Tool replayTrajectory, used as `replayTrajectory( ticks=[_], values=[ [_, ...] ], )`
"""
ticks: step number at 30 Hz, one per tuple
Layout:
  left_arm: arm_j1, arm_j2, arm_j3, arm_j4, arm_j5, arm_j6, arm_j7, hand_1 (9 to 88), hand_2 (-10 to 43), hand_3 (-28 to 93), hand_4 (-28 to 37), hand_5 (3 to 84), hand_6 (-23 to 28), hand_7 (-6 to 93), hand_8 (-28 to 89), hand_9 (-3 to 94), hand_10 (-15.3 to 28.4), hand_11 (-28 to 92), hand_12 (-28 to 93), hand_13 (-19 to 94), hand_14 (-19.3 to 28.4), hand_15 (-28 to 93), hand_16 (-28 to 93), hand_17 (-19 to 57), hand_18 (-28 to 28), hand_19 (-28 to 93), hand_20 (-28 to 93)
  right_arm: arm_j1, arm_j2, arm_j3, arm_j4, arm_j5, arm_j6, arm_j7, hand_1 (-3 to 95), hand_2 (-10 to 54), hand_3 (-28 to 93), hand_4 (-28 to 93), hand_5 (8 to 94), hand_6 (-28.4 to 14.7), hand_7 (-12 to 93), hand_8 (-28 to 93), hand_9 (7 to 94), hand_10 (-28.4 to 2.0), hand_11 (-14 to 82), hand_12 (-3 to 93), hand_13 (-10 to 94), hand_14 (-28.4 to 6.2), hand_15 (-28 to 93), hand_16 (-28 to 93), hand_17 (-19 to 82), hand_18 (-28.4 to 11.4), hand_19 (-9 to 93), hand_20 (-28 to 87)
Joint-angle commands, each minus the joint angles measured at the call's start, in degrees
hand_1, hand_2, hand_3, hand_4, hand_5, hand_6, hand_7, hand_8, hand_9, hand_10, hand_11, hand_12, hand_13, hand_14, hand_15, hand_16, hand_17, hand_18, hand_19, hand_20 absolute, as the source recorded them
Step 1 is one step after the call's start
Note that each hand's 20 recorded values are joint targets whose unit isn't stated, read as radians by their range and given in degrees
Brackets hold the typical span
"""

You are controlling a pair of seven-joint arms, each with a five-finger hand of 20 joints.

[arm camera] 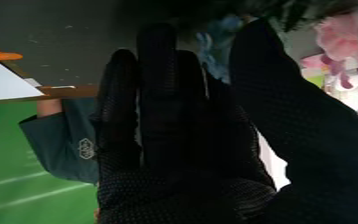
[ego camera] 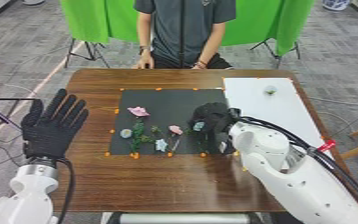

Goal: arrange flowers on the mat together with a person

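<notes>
blue flower point(arm camera: 215, 42) on the mat point(ego camera: 171, 97), in the grip of the right hand point(ego camera: 213, 120)
it should be light and soft, easy to crush; better to pinch the stem gently. the left hand point(ego camera: 53, 125) is open.

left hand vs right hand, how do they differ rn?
Place: the left hand is at the left edge of the table; the right hand is over the right part of the black mat.
Fingers: the left hand's are fanned apart, while the right hand's lie close together, with the thumb held away from them.
Shared: both wear black gloves and have straight fingers.
</notes>
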Motion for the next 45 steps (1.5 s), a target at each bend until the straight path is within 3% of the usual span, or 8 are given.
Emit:
replayTrajectory(
  ticks=[1,9,15,21,26,33,37,45],
  values=[
    [0.5,-0.55,-0.65,0.15,-1.49,0.19,0.23,25.6,11.0,72,-28.3,44.7,6.5,9.0,-9,38.0,13.1,16,6,29,13.6,21,-5,-2.1,11.1,22,10,-2.0,0.2,2.8,-5.1,4.1,-2.3,2.3,50.7,-9.5,77,-28,48.2,0.2,21,-15,51.8,-8.6,12.9,14.8,55,-6.9,45,30,28,-16.7,71,34],
    [1.3,-0.65,-1.44,-0.12,-1.22,0.09,0.79,25.8,11.0,72,-28.3,44.7,6.6,8.9,-9,38.0,13.3,16,6,29,13.7,21,-5,-2.0,11.1,23,10,-6.3,1.3,9.2,-9.5,7.9,-0.8,2.4,48.0,-9.5,78,-28,47.9,-0.7,19,-14,50.1,-9.3,11.7,14.9,54,-8.5,47,24,27,-16.7,70,30],
    [1.3,-0.91,-1.61,-0.02,-1.10,0.09,0.80,25.8,11.1,72,-28.3,44.8,6.6,8.9,-9,38.1,13.3,16,6,29,13.7,21,-5,-1.9,11.0,22,10,-13.0,1.6,17.0,-12.4,15.5,8.0,2.8,37.3,-9.2,78,-28,46.6,-1.9,18,-13,48.2,-10.5,11.2,14.9,51,-10.4,47,21,26,-16.7,65,25],
    [1.7,-1.20,-2.44,-0.15,-0.92,0.02,1.08,25.8,11.2,72,-28.3,44.7,6.5,9.0,-9,38.1,13.2,16,5,29,13.6,21,-5,-1.9,11.1,22,10,-22.3,0.0,29.1,-14.8,27.5,12.8,0.4,26.3,4.4,76,-28,42.8,-3.4,16,-12,42.4,-11.4,9.1,13.4,41,-12.7,37,15,21,-16.7,56,16],
    [2.8,-1.45,-3.34,-0.46,-1.13,0.28,1.69,25.7,11.3,72,-28.3,44.7,6.4,9.0,-9,38.1,13.1,16,6,29,13.4,21,-5,-1.9,11.0,22,10,-27.8,-2.4,37.6,-15.1,42.4,16.7,-2.0,22.1,8.1,76,-28,39.5,-3.8,15,-12,37.7,-11.7,8.0,11.8,33,-12.4,26,12,17,-15.5,46,10],
    [2.9,-1.47,-3.61,-0.38,-1.02,-0.02,1.69,25.5,11.3,72,-28.3,44.7,6.3,9.0,-9,38.1,13.0,16,5,29,13.2,21,-5,-1.9,11.0,22,10,-33.6,-3.9,43.7,-16.0,56.5,23.4,-4.0,18.0,10.1,77,-28,38.7,-3.6,13,-11,36.2,-11.4,6.3,10.8,30,-11.4,19,12,16,-15.4,40,9],
    [3.1,-1.41,-3.73,-0.47,-0.97,0.01,1.65,25.5,11.4,72,-28.3,44.6,6.3,9.0,-9,38.2,13.1,16,5,29,13.2,21,-5,-1.8,11.0,22,10,-36.2,-4.9,45.0,-16.5,59.5,27.1,-6.6,15.8,11.2,77,-28,36.6,-3.5,13,-11,34.0,-11.4,5.2,10.6,28,-11.0,17,12,15,-15.2,38,10],
    [3.3,-1.35,-3.80,-0.40,-0.88,-0.13,1.65,25.5,11.4,72,-28.3,44.6,6.3,8.9,-9,38.1,13.0,16,5,29,13.2,21,-5,-1.8,11.0,22,10,-39.0,-7.3,46.3,-17.6,60.4,28.7,-9.2,13.6,12.4,78,-28,35.2,-3.2,13,-11,33.0,-11.2,4.6,10.3,26,-9.4,13,11,14,-13.9,33,10]
  ],
)
